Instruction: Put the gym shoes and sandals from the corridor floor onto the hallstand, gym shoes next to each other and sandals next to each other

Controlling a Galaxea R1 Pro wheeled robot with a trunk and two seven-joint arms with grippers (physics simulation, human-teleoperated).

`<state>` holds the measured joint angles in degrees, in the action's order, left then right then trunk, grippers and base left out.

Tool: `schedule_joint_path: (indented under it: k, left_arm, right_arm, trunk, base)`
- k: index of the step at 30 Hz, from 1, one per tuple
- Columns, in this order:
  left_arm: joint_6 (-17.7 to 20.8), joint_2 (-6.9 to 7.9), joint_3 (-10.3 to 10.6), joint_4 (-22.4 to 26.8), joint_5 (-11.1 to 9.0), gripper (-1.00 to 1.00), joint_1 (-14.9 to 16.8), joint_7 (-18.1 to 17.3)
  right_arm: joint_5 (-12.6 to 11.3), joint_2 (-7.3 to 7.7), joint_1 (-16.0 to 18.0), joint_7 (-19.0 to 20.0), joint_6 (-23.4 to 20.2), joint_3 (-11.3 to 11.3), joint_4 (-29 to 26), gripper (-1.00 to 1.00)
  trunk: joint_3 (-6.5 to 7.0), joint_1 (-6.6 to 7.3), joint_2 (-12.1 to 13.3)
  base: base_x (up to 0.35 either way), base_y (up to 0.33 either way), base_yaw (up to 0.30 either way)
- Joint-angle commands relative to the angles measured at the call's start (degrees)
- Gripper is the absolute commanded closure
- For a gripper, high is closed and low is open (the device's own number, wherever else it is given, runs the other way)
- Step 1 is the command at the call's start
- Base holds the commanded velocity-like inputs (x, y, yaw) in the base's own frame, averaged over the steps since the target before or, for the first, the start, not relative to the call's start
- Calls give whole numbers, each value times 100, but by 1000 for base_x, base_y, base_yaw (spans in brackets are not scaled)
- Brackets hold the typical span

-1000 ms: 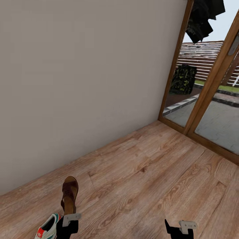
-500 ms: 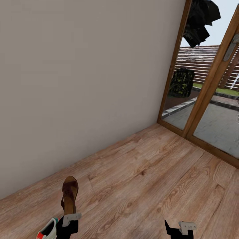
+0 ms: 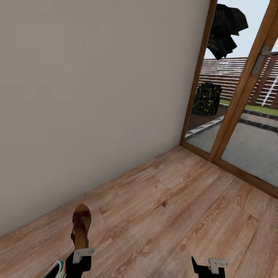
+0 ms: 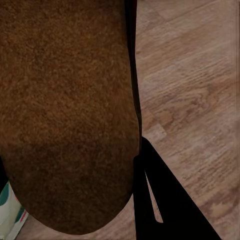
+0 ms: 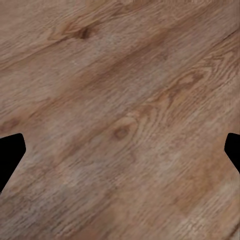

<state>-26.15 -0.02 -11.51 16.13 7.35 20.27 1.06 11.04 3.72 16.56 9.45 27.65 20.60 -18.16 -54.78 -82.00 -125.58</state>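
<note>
One dark brown sandal (image 3: pixel 80 226) with a tan footbed sticks out forward from my left gripper (image 3: pixel 79 261), which is shut on its heel end. In the left wrist view the sandal's brown sole (image 4: pixel 70 110) covers most of the picture beside a black finger (image 4: pixel 160 200). A white gym shoe (image 3: pixel 57 269) with teal lining lies on the corridor floor (image 3: pixel 173 216) at the bottom left, mostly cut off by the picture's edge; a corner of this gym shoe (image 4: pixel 9 216) also shows beside the sole. My right gripper (image 3: pixel 208 268) is open over bare planks (image 5: pixel 120 150). The hallstand is out of view.
A plain beige wall (image 3: pixel 96 96) runs along the left and ahead. A wood-framed glass door (image 3: pixel 235 112) with a metal handle (image 3: pixel 258 60) closes the corridor at the right, with a paved yard and fence behind it.
The whole view has swung: the door has shifted left and the gym shoe has slid toward the bottom left edge. The sandal keeps its place in my left gripper.
</note>
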Motion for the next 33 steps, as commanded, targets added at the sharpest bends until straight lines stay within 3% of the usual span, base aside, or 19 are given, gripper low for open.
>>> schedule_joint_path:
  k: [1,15,33]
  left_arm:
    - [-19,-3,-32,-5,82,100,4,17]
    - [-21,-7,-27,-5,82,100,4,17]
    - [-21,-7,-27,-5,82,100,4,17]
  right_arm:
    - [47,-3,5,30,21,49,5,-100]
    - [47,-6,5,30,21,49,5,-100]
    - [38,-20,5,27,21,49,5,-100]
  trunk:
    - [4,-1,-2]
    - [32,-1,-2]
    - [32,-1,-2]
  base:
    - [189,0,-53]
    - [307,-6,-11]
    - [275,-170,0]
